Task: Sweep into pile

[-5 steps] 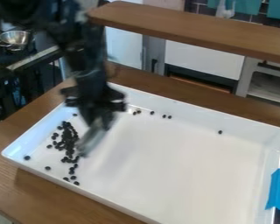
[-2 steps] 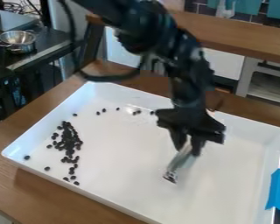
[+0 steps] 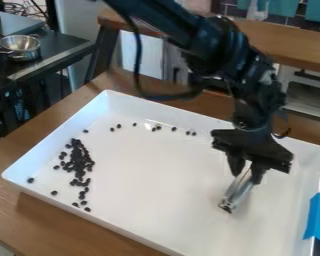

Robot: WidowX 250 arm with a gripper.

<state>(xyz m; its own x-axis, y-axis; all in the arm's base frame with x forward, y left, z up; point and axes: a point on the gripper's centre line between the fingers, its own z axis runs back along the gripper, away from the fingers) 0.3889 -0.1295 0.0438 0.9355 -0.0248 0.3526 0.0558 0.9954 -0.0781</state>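
My gripper [image 3: 247,175] hangs over the right half of the white tray [image 3: 149,239], shut on a short silver metal bar [image 3: 237,193] that slants down toward the tray floor. A loose cluster of dark beans [image 3: 78,161] lies along the tray's left side. Several beans [image 3: 84,203] trail from it toward the near left wall, and a lone bean [image 3: 30,180] rests by the left corner. More beans [image 3: 156,128] are scattered in a row near the far wall.
Blue tape [image 3: 319,220] is on the tray's right edge. The tray rests on a wooden table [image 3: 22,220]. A raised wooden shelf [image 3: 289,45] runs behind it, and a metal bowl [image 3: 19,46] stands on a dark counter at the upper left.
The gripper, with the bar, has moved from beside the bean cluster across to the tray's right half. The cluster looks nearly unchanged.
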